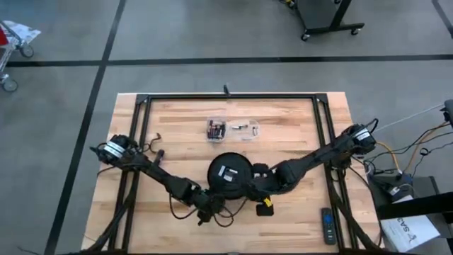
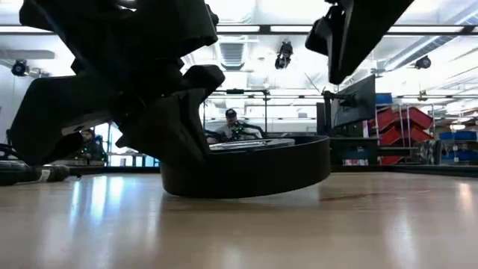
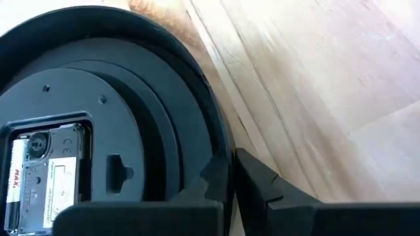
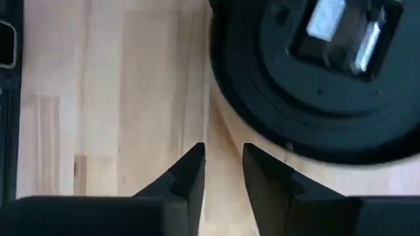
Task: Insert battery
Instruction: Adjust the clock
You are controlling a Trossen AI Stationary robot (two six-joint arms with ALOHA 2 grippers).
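A round black clock (image 1: 230, 173) lies face down at the table's middle, its white movement module (image 3: 46, 170) facing up. Batteries sit in a small clear box (image 1: 216, 129) farther back. My left gripper (image 3: 233, 180) is at the clock's near-left rim and is shut on it. My right gripper (image 4: 223, 164) hovers beside the clock's right side over bare wood. Its fingers are a narrow gap apart and hold nothing. In the low view the clock (image 2: 254, 168) is tilted, its right side raised off the table, with a gripper (image 2: 160, 119) at its left edge. My left gripper straddles the clock's raised outer rim (image 3: 226, 154), one finger (image 3: 211, 178) inside the rim over the back and one finger (image 3: 257, 177) outside it. The fingers come from the table's near-left side, slanting down. The clock is tilted.
A clear lid with small parts (image 1: 245, 129) lies beside the battery box. A yellow and black part of my right gripper is near the clock's near-right side, and a remote (image 1: 328, 225) lies at the near right. A black frame (image 1: 230, 97) borders the table.
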